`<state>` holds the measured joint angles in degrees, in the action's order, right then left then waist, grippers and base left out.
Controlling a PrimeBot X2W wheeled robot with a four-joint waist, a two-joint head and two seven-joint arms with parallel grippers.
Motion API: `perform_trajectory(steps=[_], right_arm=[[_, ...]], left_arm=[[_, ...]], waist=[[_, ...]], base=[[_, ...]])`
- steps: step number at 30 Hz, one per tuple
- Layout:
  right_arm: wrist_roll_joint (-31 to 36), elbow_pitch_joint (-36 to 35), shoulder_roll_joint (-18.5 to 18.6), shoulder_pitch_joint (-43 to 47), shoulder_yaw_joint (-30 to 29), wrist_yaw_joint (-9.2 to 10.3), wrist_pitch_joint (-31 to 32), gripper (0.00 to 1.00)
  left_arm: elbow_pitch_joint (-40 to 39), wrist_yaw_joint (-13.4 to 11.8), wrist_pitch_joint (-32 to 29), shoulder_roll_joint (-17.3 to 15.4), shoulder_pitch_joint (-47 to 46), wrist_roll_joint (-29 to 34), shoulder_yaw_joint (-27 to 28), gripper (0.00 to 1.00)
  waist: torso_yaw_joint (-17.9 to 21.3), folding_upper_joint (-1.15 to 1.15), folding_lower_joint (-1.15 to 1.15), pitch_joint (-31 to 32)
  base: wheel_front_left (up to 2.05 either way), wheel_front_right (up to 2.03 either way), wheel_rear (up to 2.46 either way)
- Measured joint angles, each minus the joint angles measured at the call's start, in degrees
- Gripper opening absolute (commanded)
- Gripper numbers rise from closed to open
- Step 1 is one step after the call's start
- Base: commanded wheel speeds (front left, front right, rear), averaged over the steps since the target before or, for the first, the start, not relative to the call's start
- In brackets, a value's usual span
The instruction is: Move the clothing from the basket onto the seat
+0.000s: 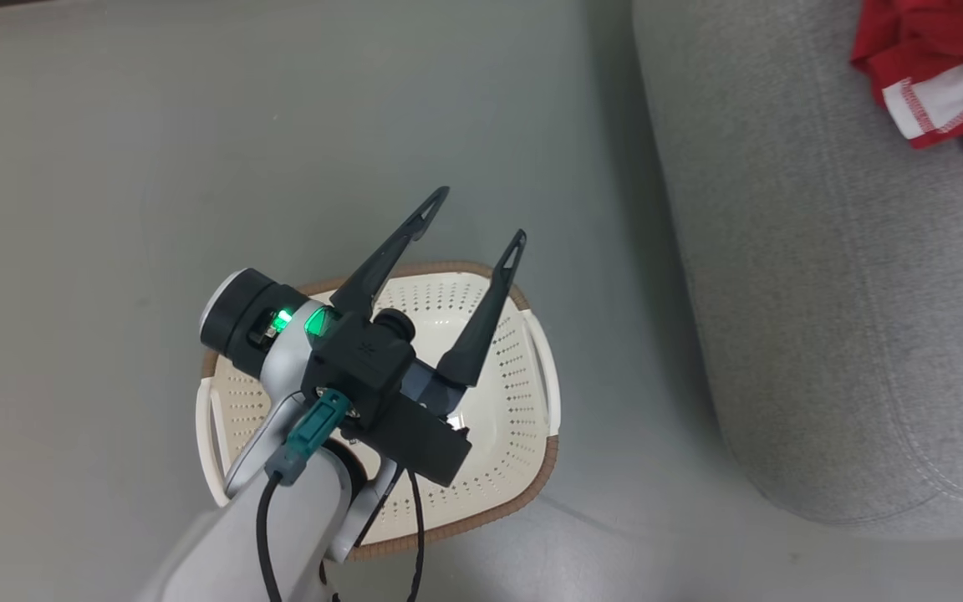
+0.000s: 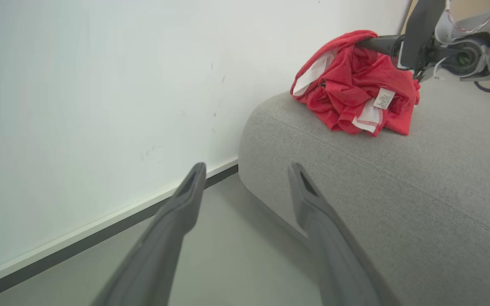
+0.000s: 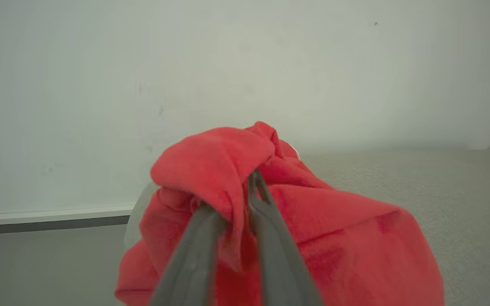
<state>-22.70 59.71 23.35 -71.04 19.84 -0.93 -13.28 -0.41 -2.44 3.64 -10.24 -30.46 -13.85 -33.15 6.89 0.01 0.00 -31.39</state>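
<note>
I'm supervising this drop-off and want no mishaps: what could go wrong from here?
1. The right claw is shut on a fold of the clothes; backing away before opening would likely drag them along.
2. The clothes sit near the rounded edge of the sofa, so a tug might slide them onto the floor.

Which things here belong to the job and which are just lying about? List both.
Job: clothing, held on the seat by the shut right gripper; basket; open left gripper above it.
Just there: floor; wall.
</note>
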Motion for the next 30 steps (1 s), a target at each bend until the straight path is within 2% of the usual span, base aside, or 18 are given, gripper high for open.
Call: perform_trajectory(steps=[6, 11, 17, 30], right_arm=[[0.2, 0.07, -2.7, 0.69, 1.48, -2.36, -0.93, 1.0], [0.7, 0.27, -3.39, 4.53, 2.46, -3.14, -1.01, 1.0], [1.08, -0.58, -4.87, 10.05, 3.35, -3.7, -1.18, 1.0], [1.21, -10.34, -6.55, 23.21, 2.93, -4.21, -1.26, 1.0]], left_arm=[[2.69, -0.01, 0.78, -0.44, 0.47, -0.07, 0.48, 1.0], [5.33, 0.0, 1.68, -0.22, 2.31, -0.75, 0.44, 1.0], [7.46, -0.01, 3.37, 0.54, 4.64, -2.5, 0.8, 1.0], [12.41, -1.68, 8.15, 1.44, 11.13, -6.91, 5.68, 1.0]], waist=[[1.63, 0.0, 0.0, 1.79], [2.79, 0.0, 0.0, 4.47], [3.93, 0.0, 0.0, 8.52], [3.92, -0.01, -0.01, 18.89]], base=[[0.0, 0.0, 0.0], [0.0, 0.0, 0.0], [0.0, 0.0, 0.0], [0.0, 0.0, 0.0]])
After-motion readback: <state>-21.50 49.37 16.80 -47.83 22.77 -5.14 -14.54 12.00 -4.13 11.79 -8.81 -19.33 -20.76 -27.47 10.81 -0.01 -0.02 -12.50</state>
